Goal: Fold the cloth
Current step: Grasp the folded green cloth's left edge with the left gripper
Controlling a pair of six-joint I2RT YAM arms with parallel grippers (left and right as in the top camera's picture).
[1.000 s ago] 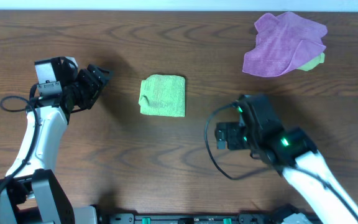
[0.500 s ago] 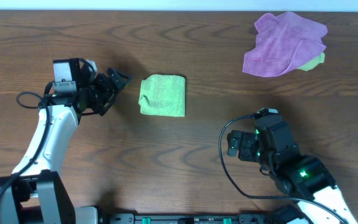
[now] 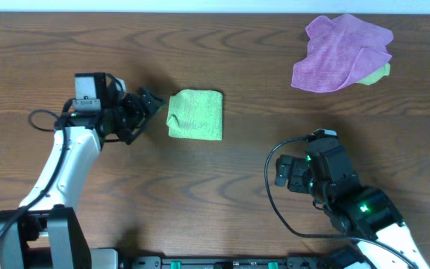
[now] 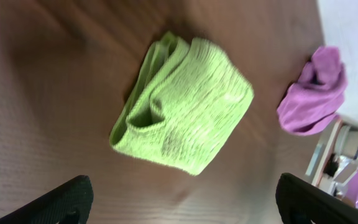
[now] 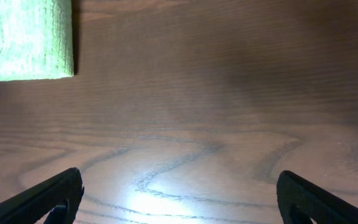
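Observation:
The lime-green cloth [image 3: 195, 114] lies folded into a small square on the dark wood table [image 3: 222, 60], its layered edges showing in the left wrist view [image 4: 185, 112]. Just left of it hovers my left gripper [image 3: 146, 112], open, with nothing between its fingers [image 4: 61, 200]; the cloth sits a short way ahead of them, untouched. My right gripper [image 3: 282, 173] is open over bare wood at the lower right, well apart from the cloth, whose corner shows at the top left of the right wrist view [image 5: 23, 40].
A crumpled purple cloth [image 3: 342, 52] with a pale yellow-green scrap [image 3: 378, 73] under it lies at the far right back. The right arm's black cable [image 3: 269, 196] loops over the table near its wrist.
My left gripper has moved right toward the green cloth and opened wider. The right arm pulled back toward the front right, then stayed still.

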